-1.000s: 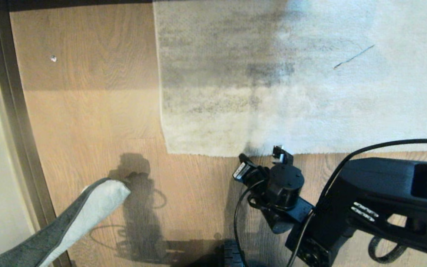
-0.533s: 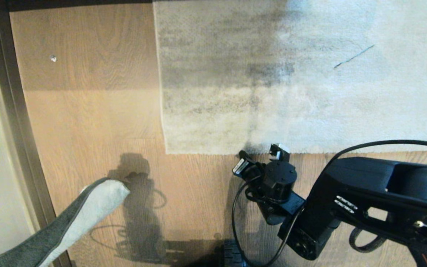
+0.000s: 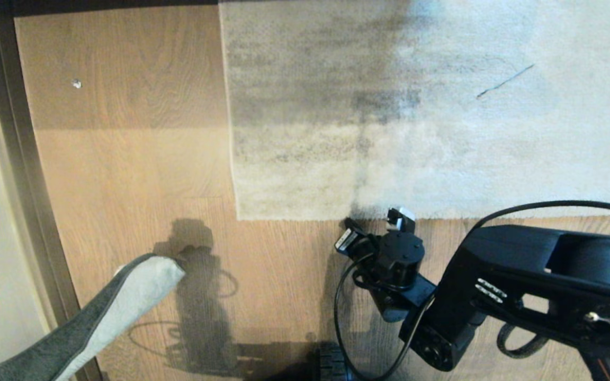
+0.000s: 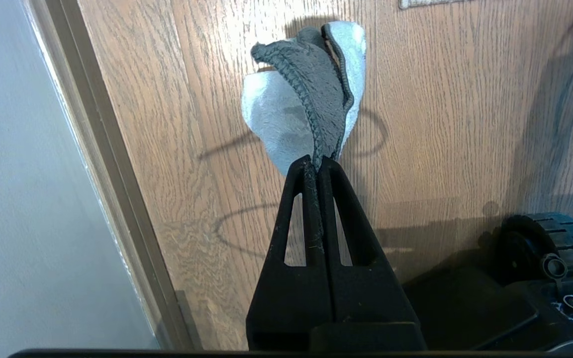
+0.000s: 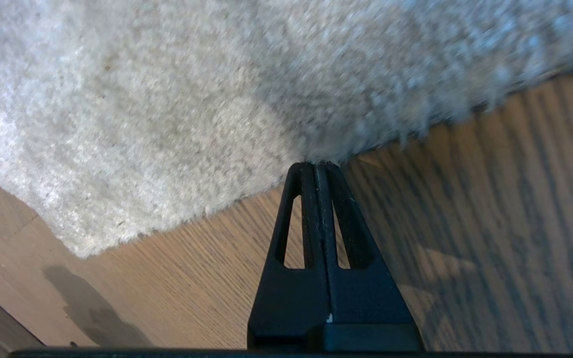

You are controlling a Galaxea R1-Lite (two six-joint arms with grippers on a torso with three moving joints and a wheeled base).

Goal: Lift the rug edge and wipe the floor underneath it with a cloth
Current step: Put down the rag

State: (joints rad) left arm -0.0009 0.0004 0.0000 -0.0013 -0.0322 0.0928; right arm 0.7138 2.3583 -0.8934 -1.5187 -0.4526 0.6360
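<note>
In the head view the rug edge runs level across the middle of the scene, with its square corner at about 9 o'clock from the right gripper and the pale, grey-streaked pile spreading away toward 12 o'clock. The right gripper sits at the border just past that corner; its fingers are pressed together with the tips touching the fringe of the rug edge, and whether any pile is pinched between them cannot be told. The rug lies flat on the floor, warm brown wood-grain planks that stretch out toward 9 o'clock as far as the dark baseboard strip. The left gripper is closed on the cloth, which hangs from its tips above the planks, dark grey on one face and off-white on the other. In the head view the cloth shows at about 8 o'clock, well apart from the rug, near the baseboard strip, with the robot's shadow beside it
</note>
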